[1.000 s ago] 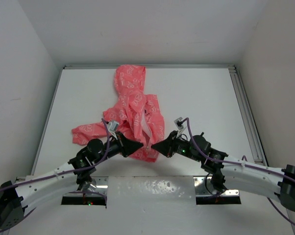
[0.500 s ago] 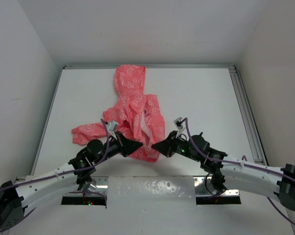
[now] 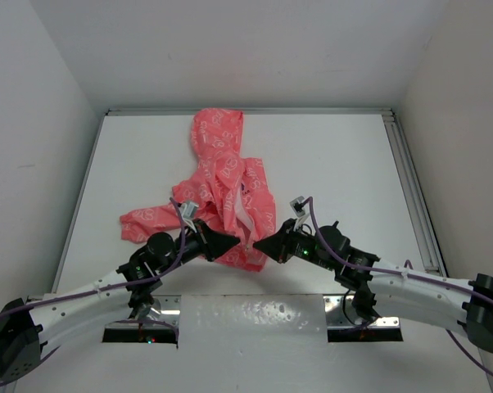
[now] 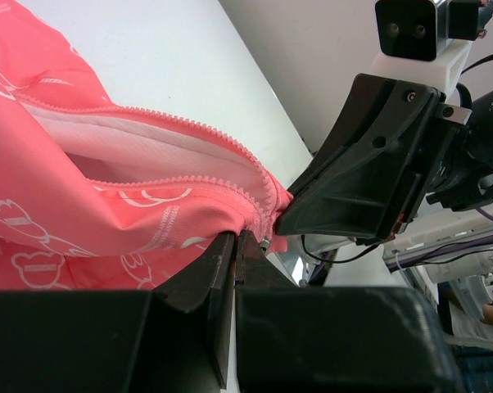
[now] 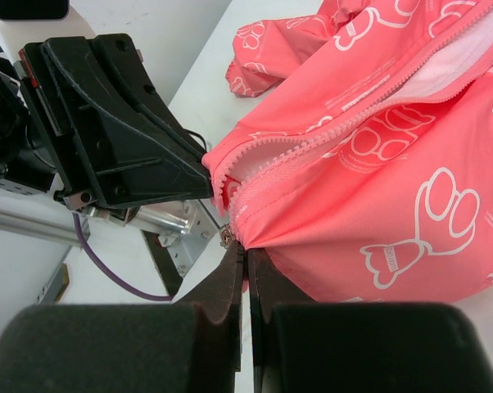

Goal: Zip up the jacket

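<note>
On the white table (image 3: pixel 336 164), somewhat left of centre, the jacket (image 3: pixel 230 184) lay crumpled, with its hood (image 3: pixel 216 135) toward the far edge and one sleeve (image 3: pixel 144 223) trailing left. Its zipper (image 4: pixel 189 135) stood undone along the front, exposing white lining (image 4: pixel 140 151) between the two rows of teeth. At the near hem, the left gripper (image 3: pixel 236 242) and right gripper (image 3: pixel 256 244) met almost tip to tip. Each was clenched on the fabric at the zipper's bottom end, one on either side.
</note>
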Robot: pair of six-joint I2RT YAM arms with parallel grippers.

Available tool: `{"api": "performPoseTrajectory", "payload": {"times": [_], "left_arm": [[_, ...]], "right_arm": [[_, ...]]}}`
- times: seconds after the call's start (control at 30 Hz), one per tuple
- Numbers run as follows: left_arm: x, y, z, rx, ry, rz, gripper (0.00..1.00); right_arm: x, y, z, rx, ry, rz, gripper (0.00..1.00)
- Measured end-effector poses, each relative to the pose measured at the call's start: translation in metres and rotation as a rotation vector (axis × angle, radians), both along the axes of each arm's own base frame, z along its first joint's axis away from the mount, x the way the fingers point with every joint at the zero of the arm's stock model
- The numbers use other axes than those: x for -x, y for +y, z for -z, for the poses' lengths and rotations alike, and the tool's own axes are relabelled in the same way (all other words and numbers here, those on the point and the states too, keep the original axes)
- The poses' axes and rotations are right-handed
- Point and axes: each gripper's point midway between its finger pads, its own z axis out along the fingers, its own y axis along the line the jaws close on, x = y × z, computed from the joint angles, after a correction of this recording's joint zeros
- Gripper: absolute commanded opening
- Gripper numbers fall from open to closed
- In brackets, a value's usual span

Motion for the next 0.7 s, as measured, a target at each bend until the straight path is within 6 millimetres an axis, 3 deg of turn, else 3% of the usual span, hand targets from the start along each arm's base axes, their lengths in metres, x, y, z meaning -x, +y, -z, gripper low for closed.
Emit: {"api": "performPoseTrajectory", "payload": {"times": [0.7], "left_arm": [[0.0002,-0.0007,0.0024,0.001,0.002,0.003,0.0]], "right_arm": [[-0.0001,0.0001,0.0005,0.001,0.0,0.0,0.0]]}}
